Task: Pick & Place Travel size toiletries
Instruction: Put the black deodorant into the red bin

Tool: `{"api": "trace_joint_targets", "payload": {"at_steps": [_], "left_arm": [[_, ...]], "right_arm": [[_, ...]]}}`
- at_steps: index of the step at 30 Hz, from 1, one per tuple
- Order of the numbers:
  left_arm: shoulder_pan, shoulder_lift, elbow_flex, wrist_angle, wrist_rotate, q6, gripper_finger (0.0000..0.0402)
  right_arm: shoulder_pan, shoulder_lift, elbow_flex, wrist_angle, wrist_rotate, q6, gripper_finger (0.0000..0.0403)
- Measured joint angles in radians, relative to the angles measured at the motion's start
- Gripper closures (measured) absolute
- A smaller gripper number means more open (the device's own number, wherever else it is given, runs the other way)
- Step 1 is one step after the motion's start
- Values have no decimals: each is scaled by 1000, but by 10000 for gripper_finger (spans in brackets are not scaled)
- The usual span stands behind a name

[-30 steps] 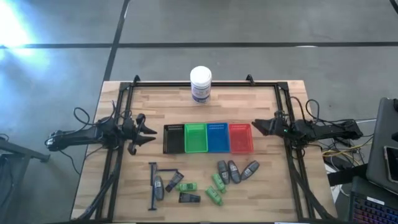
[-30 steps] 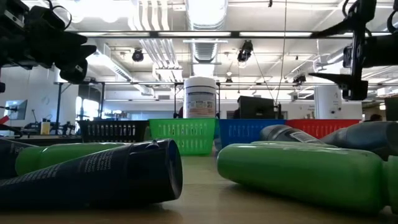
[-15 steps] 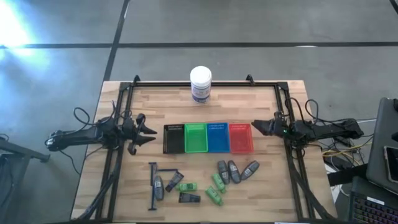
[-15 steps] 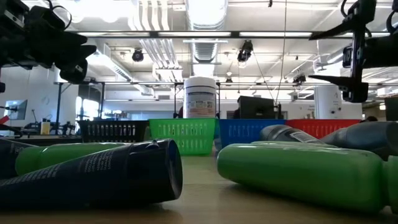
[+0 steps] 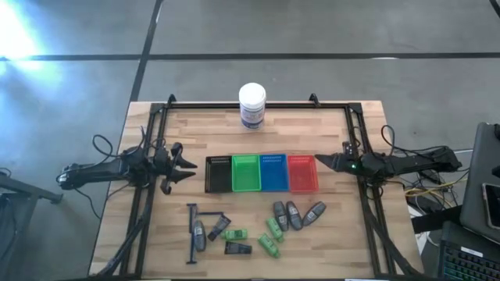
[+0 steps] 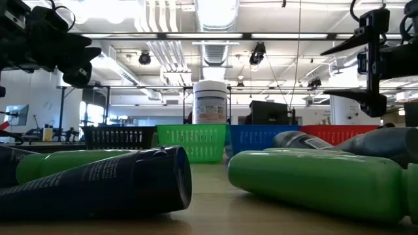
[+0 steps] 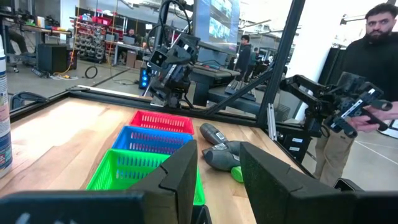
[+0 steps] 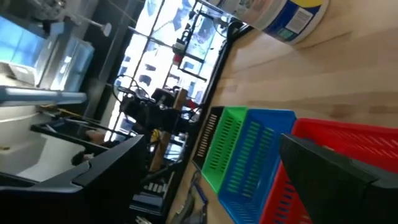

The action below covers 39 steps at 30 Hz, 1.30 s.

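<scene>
So far nothing has been put away. The table [image 5: 328, 125] holds 4 trays [image 5: 262, 173] in a row across its middle, black, green, blue and red, and as far as the top view shows they look empty. A white jar [image 5: 251, 104] stands at the far edge. All the toiletries [image 5: 250, 228] lie loose near the front edge, apart from the trays: grey tubes, green packets, dark packs and blue sticks. The left claw [image 5: 187, 165] hangs by the black tray, fingers slightly open, holding nothing. The right claw [image 5: 322, 160] hangs by the red tray, spread wide and holding nothing. Every item is left to move.
</scene>
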Motion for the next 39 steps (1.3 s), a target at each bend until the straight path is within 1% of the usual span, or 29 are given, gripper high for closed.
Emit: {"api": "trace_joint_targets", "payload": {"at_steps": [9,13,15,18,20,22,25,27,32,35,39], "left_arm": [[0,0,0,0,0,0,275],[0,0,0,0,0,0,275],[0,0,0,0,0,0,275],[0,0,0,0,0,0,275],[0,0,0,0,0,0,275],[0,0,0,0,0,0,275],[0,0,0,0,0,0,275],[0,0,0,0,0,0,275],[0,0,0,0,0,0,275],[0,0,0,0,0,0,275],[0,0,0,0,0,0,275]], "right_arm": [[2,15,0,0,-5,68,39],[2,15,0,1,-16,164,39],[2,17,0,12,-65,183,39],[3,25,4,16,-206,190,39],[15,43,23,-25,-283,227,39],[33,73,60,-113,-311,281,39],[67,142,158,-321,-343,340,39],[100,201,237,-469,-354,410,39],[180,394,451,-765,-369,551,39],[228,535,556,-842,-369,650,39],[286,742,652,-883,-386,803,39]]}}
